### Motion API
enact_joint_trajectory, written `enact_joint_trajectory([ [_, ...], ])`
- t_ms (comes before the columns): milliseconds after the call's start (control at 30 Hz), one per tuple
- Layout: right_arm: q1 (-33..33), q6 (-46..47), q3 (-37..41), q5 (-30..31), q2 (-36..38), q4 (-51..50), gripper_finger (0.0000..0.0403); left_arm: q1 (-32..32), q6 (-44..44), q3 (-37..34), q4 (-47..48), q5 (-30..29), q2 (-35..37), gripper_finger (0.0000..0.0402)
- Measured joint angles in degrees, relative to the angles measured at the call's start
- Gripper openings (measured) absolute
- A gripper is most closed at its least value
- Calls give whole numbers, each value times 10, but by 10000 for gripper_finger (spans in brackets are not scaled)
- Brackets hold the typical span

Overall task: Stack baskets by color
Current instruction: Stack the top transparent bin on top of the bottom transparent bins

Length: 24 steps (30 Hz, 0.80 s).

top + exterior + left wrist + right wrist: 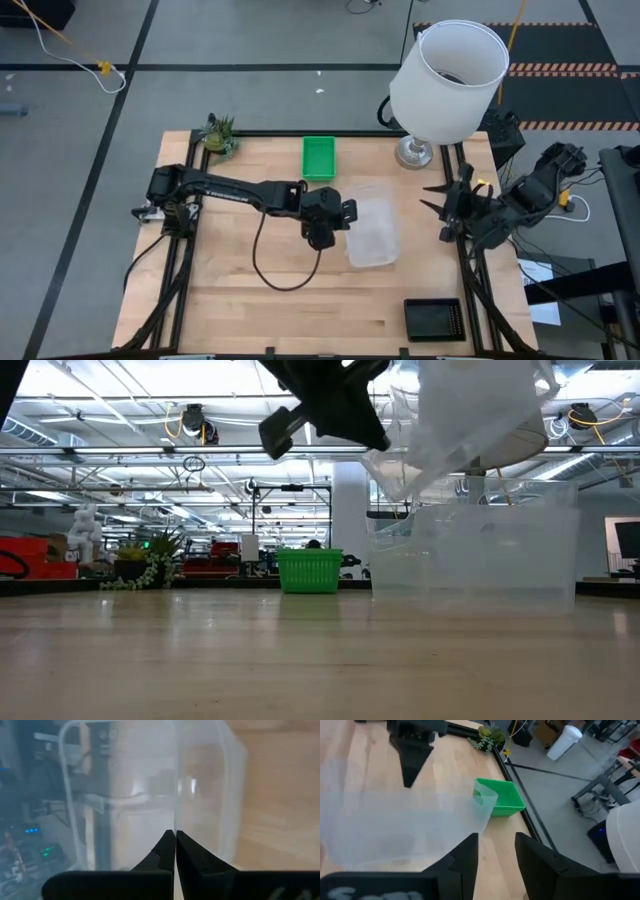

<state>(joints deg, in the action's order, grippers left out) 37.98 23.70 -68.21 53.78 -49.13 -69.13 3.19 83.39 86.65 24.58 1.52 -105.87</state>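
A large white lampshade stands tilted over the far right corner of the wooden table, on a round silver base that sits on the tabletop by the far edge. A small green potted plant sits at the far left corner, just inside the black frame along the table's sides. A yellow cable trails across the grey floor beyond the table. At the right edge, white paper sheets lie below table level, perhaps on a shelf. Across the room stand red shelves and a white column under ceiling lights
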Motion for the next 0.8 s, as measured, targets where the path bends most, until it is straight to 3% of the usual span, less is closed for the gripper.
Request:
enact_joint_trajectory([
  [267,0,-8,7,0,2,8,123,0,-46,1,7,34,0,4],
  [800,0,-8,7,0,1,13,123,-1,-24,1,-10,11,-33,3],
])
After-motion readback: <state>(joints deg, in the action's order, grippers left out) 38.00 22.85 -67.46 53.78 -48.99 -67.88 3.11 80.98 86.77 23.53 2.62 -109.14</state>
